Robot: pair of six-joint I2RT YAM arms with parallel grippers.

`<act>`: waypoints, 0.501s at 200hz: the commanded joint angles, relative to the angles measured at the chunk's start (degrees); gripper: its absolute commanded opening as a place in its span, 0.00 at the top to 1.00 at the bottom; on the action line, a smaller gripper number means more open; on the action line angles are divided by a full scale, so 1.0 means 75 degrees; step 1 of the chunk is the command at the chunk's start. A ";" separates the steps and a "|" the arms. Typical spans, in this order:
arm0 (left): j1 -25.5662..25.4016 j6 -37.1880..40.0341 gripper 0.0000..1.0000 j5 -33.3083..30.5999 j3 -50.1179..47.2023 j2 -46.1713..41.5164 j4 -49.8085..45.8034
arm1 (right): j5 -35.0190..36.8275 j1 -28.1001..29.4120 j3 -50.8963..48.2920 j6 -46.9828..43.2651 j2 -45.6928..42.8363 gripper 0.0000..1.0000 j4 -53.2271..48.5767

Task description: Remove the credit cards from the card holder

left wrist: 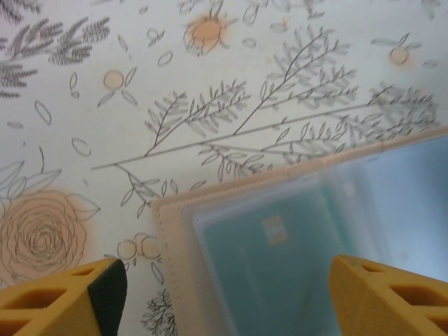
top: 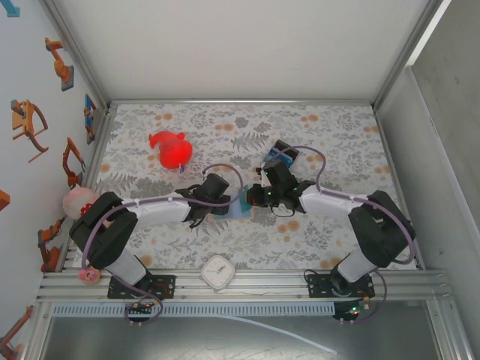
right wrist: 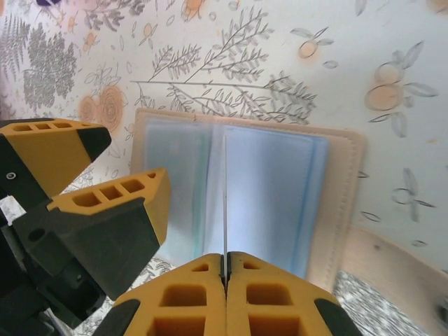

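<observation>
At the left gripper (left wrist: 227, 276): spread wide, grasping nothing. Hovers over one corner of the card holder (left wrist: 171, 238), with one yellow finger above the flowered tablecloth (left wrist: 210, 105) just beside the tan edge and the other above the clear sleeve. Between those two fingers, under the sleeve: a teal credit card (left wrist: 280, 262) with a small pale mark, flat inside the open card holder.

At the right gripper (right wrist: 225, 260): clenched tight, pads pressed together. Pinches the near end of a thin leaf held up above the card holder. Cannot tell whether that leaf is a sleeve or a card. Ahead of the right fingertips: the card holder, open like a booklet, with blue-lined pages on either side of the fold and a tan stitched border around them. Just left of the right gripper, close over the left page: the left gripper's fingers (right wrist: 115, 203).

From above: card holder flat on the tablecloth, between the two grippers, both right at it. Beyond the right gripper, near: a black-edged blue block (top: 285, 154). Beyond the left gripper, farther off: a red toy (top: 171, 150). Behind both grippers, toward the arm bases: a white clock (top: 218, 271).
</observation>
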 commanded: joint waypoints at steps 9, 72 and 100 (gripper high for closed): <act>0.0002 0.0242 0.24 -0.0135 0.0210 -0.0130 0.0061 | 0.1162 -0.0078 0.0455 -0.0828 -0.0846 1.00 -0.1271; 0.0025 0.0510 0.08 -0.0662 0.0058 -0.1095 0.0147 | 0.2694 -0.0242 0.1047 -0.2189 -0.1989 1.00 -0.2337; 0.0026 0.0654 0.03 -0.0889 -0.0156 -0.1712 0.0193 | 0.3201 -0.0334 0.1322 -0.2910 -0.2191 1.00 -0.2477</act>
